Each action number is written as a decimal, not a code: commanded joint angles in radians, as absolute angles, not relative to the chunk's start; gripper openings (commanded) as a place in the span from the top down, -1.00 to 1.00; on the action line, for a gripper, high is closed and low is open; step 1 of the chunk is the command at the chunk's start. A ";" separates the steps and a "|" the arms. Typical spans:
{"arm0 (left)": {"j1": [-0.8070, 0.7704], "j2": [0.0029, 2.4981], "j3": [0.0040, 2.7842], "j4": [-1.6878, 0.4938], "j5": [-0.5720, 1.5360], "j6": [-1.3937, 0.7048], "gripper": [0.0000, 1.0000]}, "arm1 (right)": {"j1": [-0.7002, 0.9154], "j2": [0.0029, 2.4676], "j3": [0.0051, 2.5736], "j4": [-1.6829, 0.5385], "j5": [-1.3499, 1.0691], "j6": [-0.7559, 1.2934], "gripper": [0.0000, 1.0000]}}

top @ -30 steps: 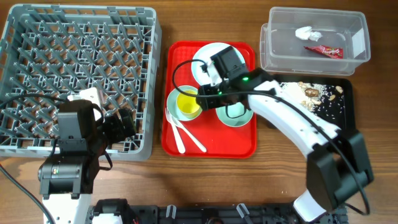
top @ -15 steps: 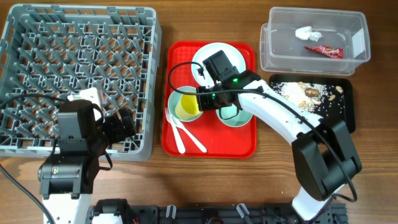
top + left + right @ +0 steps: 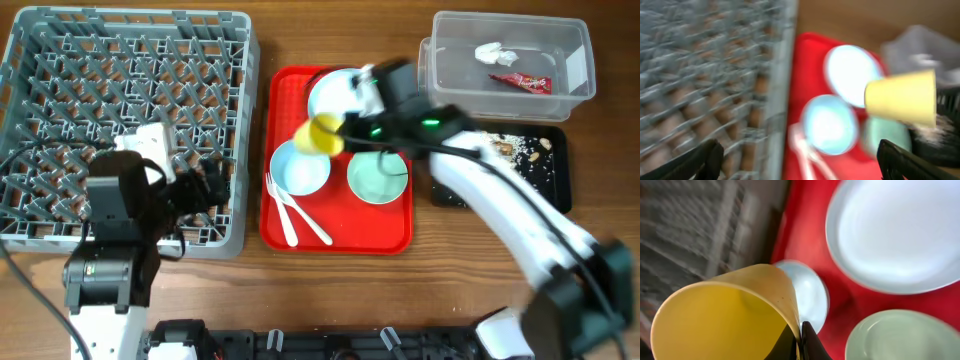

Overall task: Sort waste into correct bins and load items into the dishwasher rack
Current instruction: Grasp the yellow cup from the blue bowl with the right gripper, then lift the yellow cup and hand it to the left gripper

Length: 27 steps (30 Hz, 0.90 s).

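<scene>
**overhead view only**
- clear tub [image 3: 455,70], far right: holds crumpled white tissue [image 3: 492,52] and red foil wrapper [image 3: 520,82], lying apart.
- black tray [image 3: 558,165], just in front of the tub: rice and brown scraps [image 3: 520,148] scattered along its far side. the right arm partly covers it.
- dishwasher rack [image 3: 120,80], left: no dishes seen among the pegs.
- left gripper [image 3: 208,188]: over the rack's near right corner.

**on the red serving tray [image 3: 345,225]**
- white plate [image 3: 335,92], far side, nothing on it.
- pale blue bowl [image 3: 300,168], near left, nothing in it.
- pale green bowl [image 3: 378,178], near right, nothing in it.
- a white fork and a white spoon, side by side in front of the blue bowl.

**yellow cup [image 3: 325,133]**
- overhead: over the tray, between plate and blue bowl, overlapping the plate's near left edge.
- left wrist view (heavily blurred): gives the side profile. the cup is clear of the tray and tipped on its side, base toward the rack, mouth toward the dark mass at the right edge.
- right wrist view: looks into the cup's open mouth, with plate and both bowls below it.

**hands**
- right gripper [image 3: 801,341]: jaws closed tight on the cup's wall at the rim, carrying the cup.
- left gripper: the left wrist view shows its fingers [image 3: 705,160] in the two lower corners, spread fully wide with nothing between them.
</scene>
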<state>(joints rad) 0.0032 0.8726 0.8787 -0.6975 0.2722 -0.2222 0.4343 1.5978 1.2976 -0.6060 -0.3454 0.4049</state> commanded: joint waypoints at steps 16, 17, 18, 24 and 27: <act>-0.005 1.324 0.898 0.107 1.317 -0.596 -1.00 | 0.283 1.502 1.324 -0.445 -1.180 0.349 0.91; -0.017 1.342 0.898 0.168 1.346 -0.630 -1.00 | 0.283 1.502 1.324 -0.441 -1.180 0.360 0.91; -0.028 1.353 0.898 0.216 1.364 -0.659 -1.00 | 0.283 1.502 1.324 -0.439 -1.180 0.364 0.91; -0.113 1.368 0.898 0.403 1.383 -0.777 -0.98 | 0.283 1.502 1.324 -0.419 -1.199 0.370 0.91; -0.150 1.368 0.898 0.477 1.383 -0.844 -0.95 | 0.283 1.502 1.324 -0.416 -1.200 0.370 0.91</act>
